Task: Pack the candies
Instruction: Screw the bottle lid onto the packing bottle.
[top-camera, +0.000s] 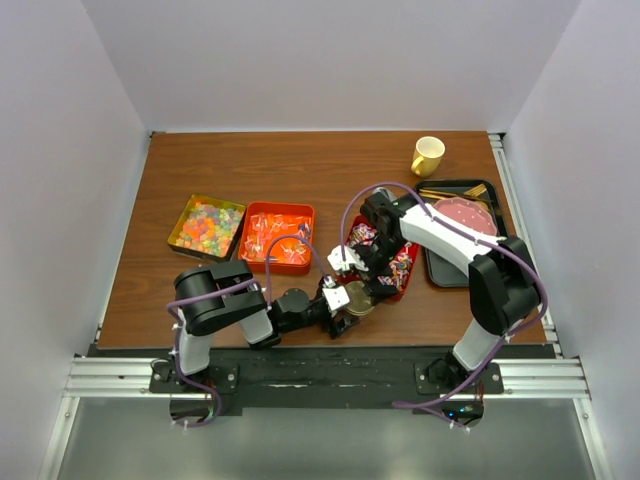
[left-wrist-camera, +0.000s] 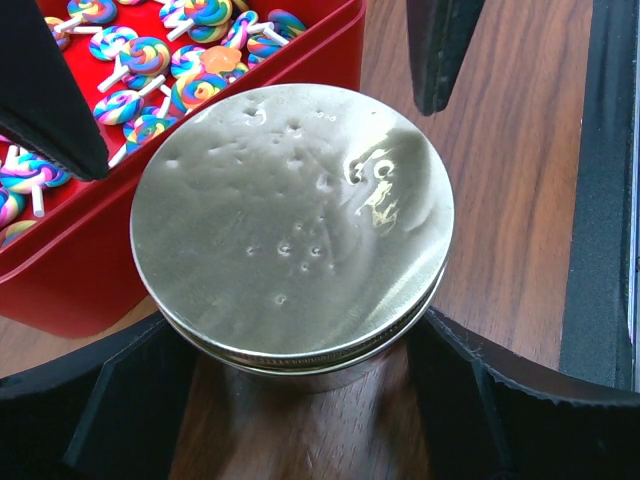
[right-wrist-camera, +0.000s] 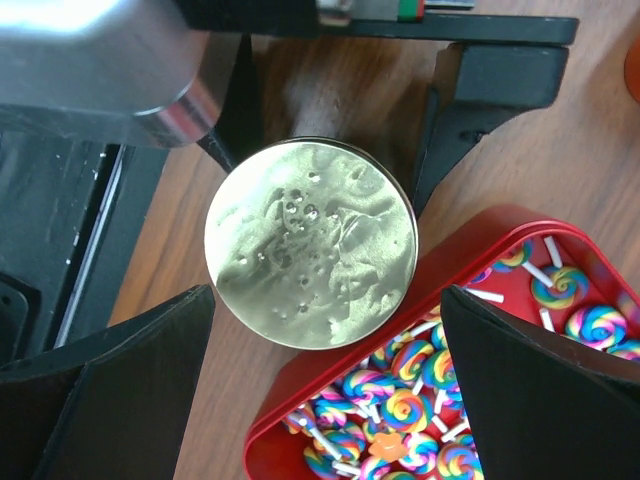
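Observation:
A round jar with a gold lid (left-wrist-camera: 290, 220) stands on the wooden table against the red tray (left-wrist-camera: 60, 280). My left gripper (left-wrist-camera: 298, 345) is shut on the jar's body, one finger on each side. It shows in the top view (top-camera: 343, 302) and the jar too (top-camera: 359, 298). My right gripper (right-wrist-camera: 328, 300) hovers open and empty above the lid (right-wrist-camera: 310, 245) and the tray's rim (right-wrist-camera: 300, 400). Swirled lollipop candies (right-wrist-camera: 420, 400) fill the red tray, with one orange gummy (right-wrist-camera: 385, 447). Wrapped candies lie in an orange tray (top-camera: 277, 235), gummy pieces in a yellow tin (top-camera: 206, 227).
A yellow mug (top-camera: 428, 155) stands at the back right. A black tray (top-camera: 478, 187) at the right holds a pink plate (top-camera: 462, 215) and gold cutlery (top-camera: 450, 192). The table's black front edge (top-camera: 320, 350) is just in front of the jar.

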